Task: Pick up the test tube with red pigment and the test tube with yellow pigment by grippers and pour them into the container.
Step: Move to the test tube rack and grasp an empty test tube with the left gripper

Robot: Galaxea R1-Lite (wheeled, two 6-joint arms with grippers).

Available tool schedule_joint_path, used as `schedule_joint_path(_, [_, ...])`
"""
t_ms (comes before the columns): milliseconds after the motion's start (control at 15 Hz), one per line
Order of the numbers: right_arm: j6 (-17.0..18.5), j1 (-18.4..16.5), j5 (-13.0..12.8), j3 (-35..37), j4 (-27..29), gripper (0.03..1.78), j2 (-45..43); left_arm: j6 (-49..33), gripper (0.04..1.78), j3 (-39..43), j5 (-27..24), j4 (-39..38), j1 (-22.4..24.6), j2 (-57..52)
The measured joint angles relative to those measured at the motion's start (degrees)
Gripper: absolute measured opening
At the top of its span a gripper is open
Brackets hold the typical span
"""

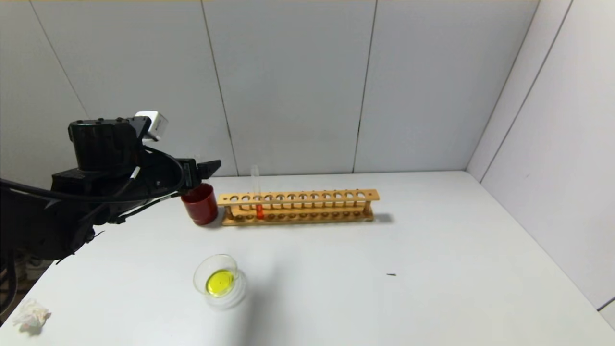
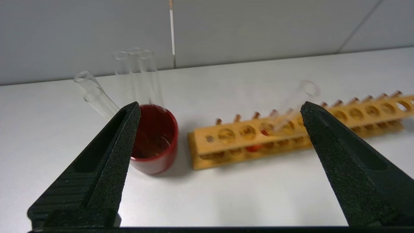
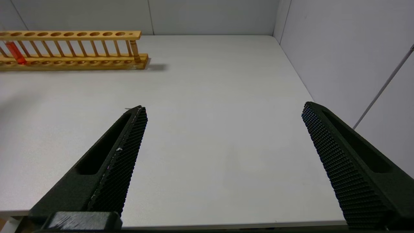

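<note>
The test tube with red pigment (image 1: 257, 194) stands in the wooden rack (image 1: 298, 206), near its left end, orange-red liquid at its base. It also shows in the left wrist view (image 2: 291, 103) and the right wrist view (image 3: 14, 53). The container (image 1: 220, 281), a clear glass dish, holds yellow liquid at the table's front left. No tube with yellow liquid shows. My left gripper (image 1: 207, 169) hovers just above and left of the red cup (image 1: 199, 204), open and empty (image 2: 220, 106). My right gripper (image 3: 223, 108) is open and empty over the table's right front, out of the head view.
The red cup (image 2: 155, 139) holds several empty clear tubes (image 2: 136, 74). The rack (image 2: 291, 129) lies just right of the cup, and its right end shows in the right wrist view (image 3: 71, 48). A crumpled tissue (image 1: 31, 315) lies at the front left corner. Walls close the back and right.
</note>
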Motion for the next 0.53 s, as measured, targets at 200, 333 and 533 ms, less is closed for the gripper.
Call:
schedule_joint_path(200, [0.0, 0.0, 0.0, 0.0, 0.0, 1.75, 0.0, 0.1, 1.74, 4.5, 0.5, -0.1, -4.0, -3.0])
schedule_joint_path(333, [0.0, 0.0, 0.0, 0.0, 0.0, 1.75, 0.0, 0.1, 1.74, 5.5, 0.6, -0.1, -5.1, -3.1])
schedule_joint_path(533, [0.0, 0.0, 0.0, 0.0, 0.0, 1.75, 0.0, 0.7, 1.74, 5.2, 0.5, -1.3, -6.3, -1.1])
